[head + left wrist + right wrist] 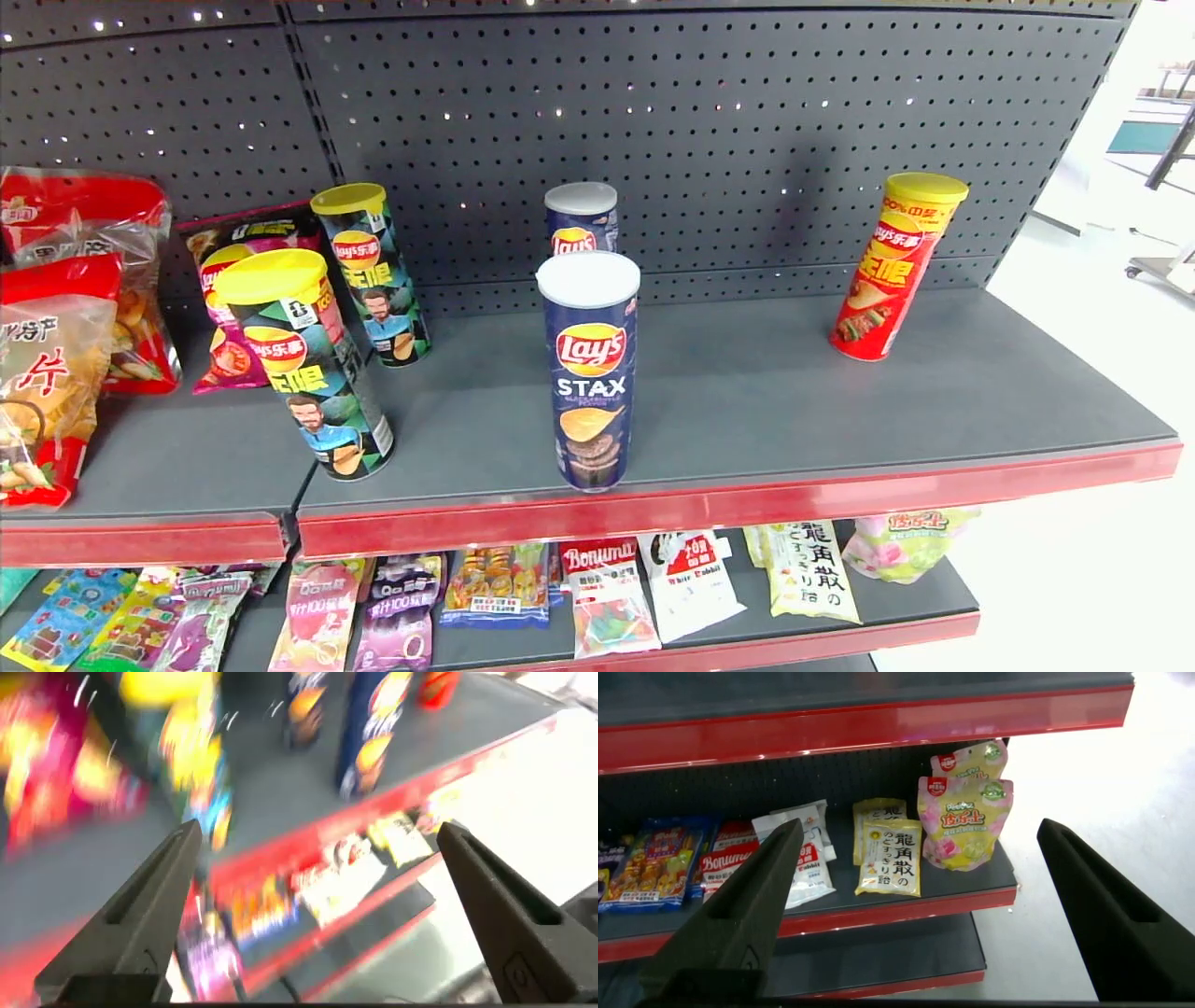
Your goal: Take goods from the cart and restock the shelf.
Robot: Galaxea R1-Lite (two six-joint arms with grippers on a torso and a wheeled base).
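left hand (320,829) is spread wide with nothing in it, hanging in front of the red lip of the shelf (747,392) and angled toward the cans. right hand (920,826) is the same, wide and empty, but sitting lower and facing the lower shelf (878,917).

past the right hand i can see a pink pouch (965,812) standing upright near the open end of that lower shelf. a yellow packet (889,859) is just beside it, then a white packet (805,854) and a red packet (729,863) further along.

on the head cam the goods are up on the shelf, all upright as far as i can tell:
- the front blue can (590,373) stands around the middle, close to the front lip.
- the back blue can (581,219) is right behind it, near the pegboard.
- the front yellow-lid can (303,364) is to the left of those, with the back yellow-lid can (373,275) behind it.
- the red can (896,271) is off on its own to the right, well apart from the rest and toward the back.

a purple bag (233,280) leans behind the yellow-lid cans. the snack bags (75,308) are piled on the next shelf section at the far left.
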